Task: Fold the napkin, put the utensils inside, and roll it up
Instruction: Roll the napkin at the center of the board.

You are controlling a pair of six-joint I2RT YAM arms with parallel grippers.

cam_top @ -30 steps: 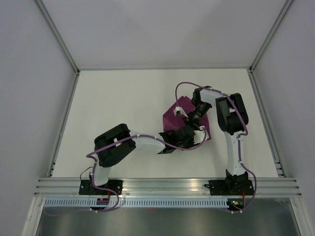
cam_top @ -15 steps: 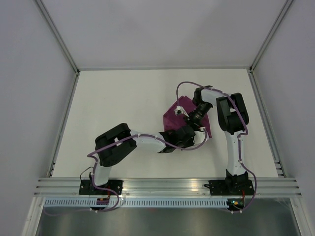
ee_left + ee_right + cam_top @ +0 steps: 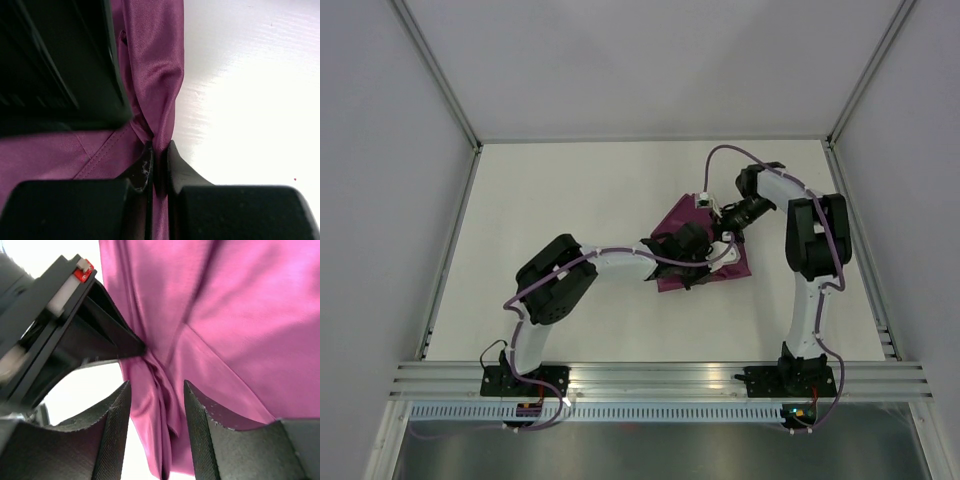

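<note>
The plum napkin (image 3: 672,275) lies bunched and partly folded right of the table's centre. My left gripper (image 3: 698,245) is shut on a raised fold of it, and the cloth (image 3: 155,60) runs up from between the closed fingertips of that gripper (image 3: 160,155). My right gripper (image 3: 708,207) is open over the napkin's middle. In the right wrist view its gripper (image 3: 157,410) straddles a bunched ridge of the cloth (image 3: 240,315) without pinching it, just below my left gripper (image 3: 90,325). No utensils show in any view.
The white table (image 3: 570,200) has a metal rail along its edges and grey walls on three sides. The black body of the right gripper (image 3: 60,60) fills the upper left of the left wrist view, close against the fold.
My left gripper has barely moved and has closed on the napkin's fold. My right gripper has shifted up and slightly right. The napkin looks about as wide as before.
</note>
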